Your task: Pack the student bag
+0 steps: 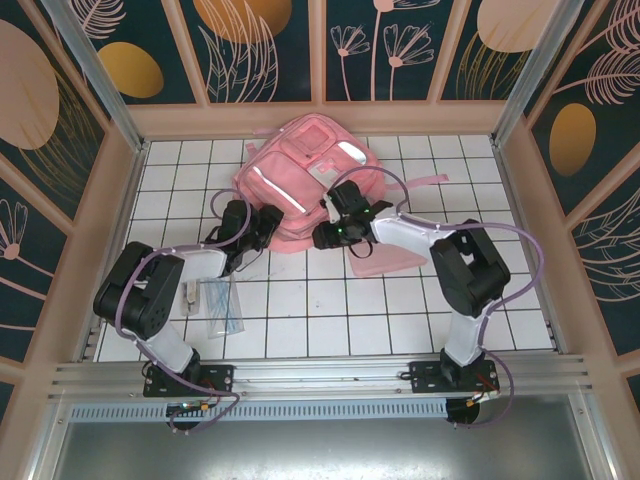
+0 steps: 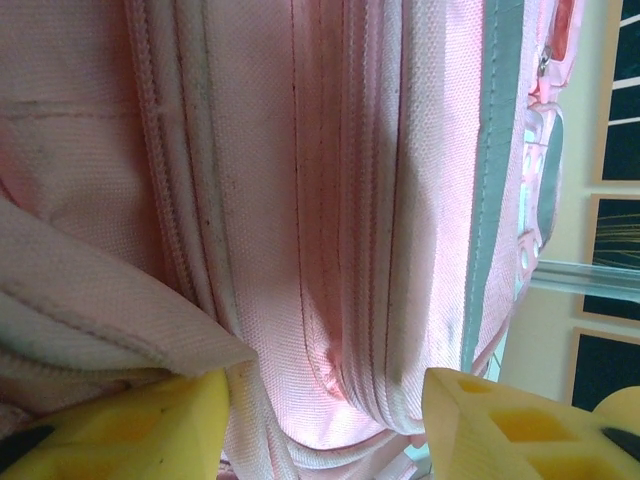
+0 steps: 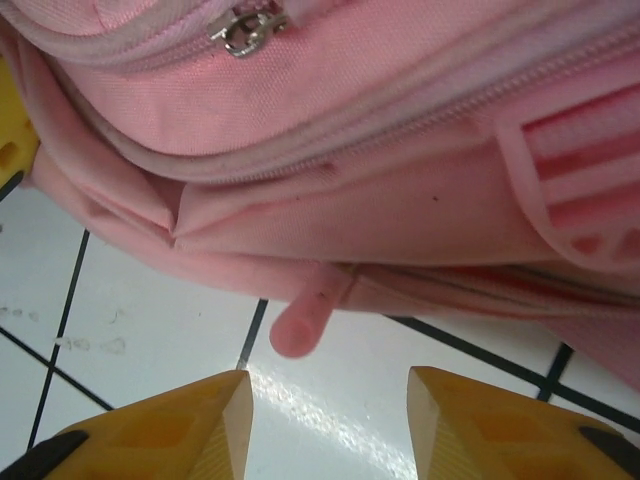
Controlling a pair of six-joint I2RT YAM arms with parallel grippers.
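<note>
Both your arms bend in toward the middle. The left gripper [image 2: 325, 390] is spread open with the student bag's [image 1: 305, 180] seamed edge sitting between its fingers, not pinched. The right gripper [image 3: 330, 385] is open over bare tile at the bag's near edge. The bag's pink with silver strips, lying flat at the far middle of the desk [image 1: 400, 310]

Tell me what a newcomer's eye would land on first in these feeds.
The big pink student bag with silver strips stands out first, lying at the far middle of the white tiled table. Next come the two grippers at its near edge. The left gripper straddles a seam of the bag with its jaws apart, and the right gripper hangs open over bare tile just short of it.
</note>
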